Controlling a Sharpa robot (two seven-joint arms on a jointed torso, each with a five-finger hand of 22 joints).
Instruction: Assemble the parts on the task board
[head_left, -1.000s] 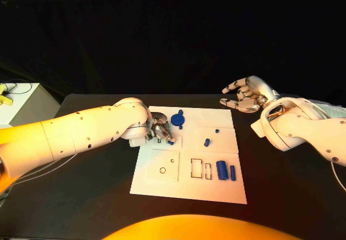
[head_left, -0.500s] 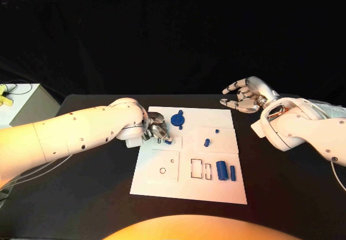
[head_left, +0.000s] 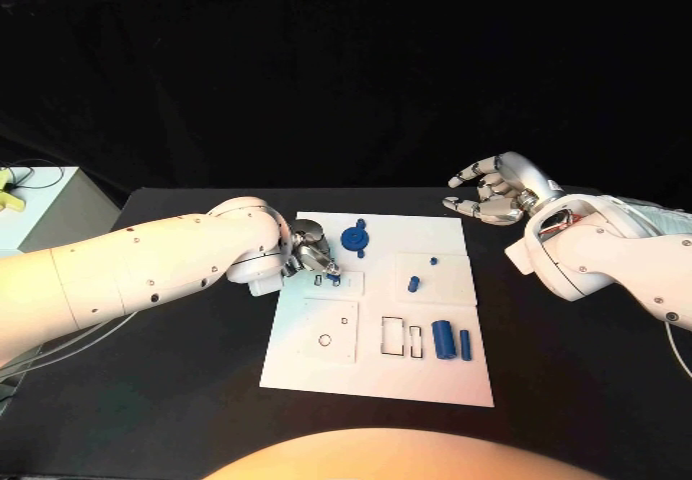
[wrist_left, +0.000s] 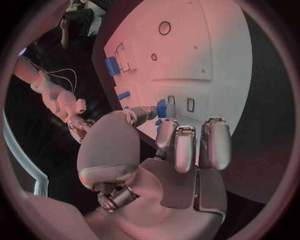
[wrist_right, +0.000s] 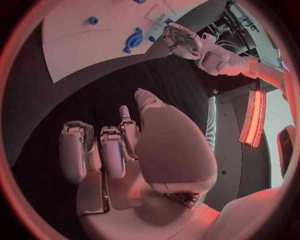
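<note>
Clearly, in the head view, your left hand (head_left: 313, 254) sat low over the task board (head_left: 378, 375), at its edge nearest that arm, with a small blue part (head_left: 336, 280) just under the fingertips and beside the two small slots. The round blue part (head_left: 355, 238) lay just beyond the hand; two blue bars (head_left: 451, 342) lay at the board's near side. Your right hand (head_left: 495, 190) hovered off the board above the tabletop (head_left: 577, 390), fingers apart and loosely curled, holding nothing.

From the left wrist view, the thumb and fingers (wrist_left: 167, 134) pinched that small part (wrist_left: 162, 108) close to a slot (wrist_left: 190, 104). You risked jamming it: a slight tilt would catch the slot's rim, or the part could slip from so slim a pinch.

From the right wrist view, the right hand's fingers (wrist_right: 112, 150) held nothing.
</note>
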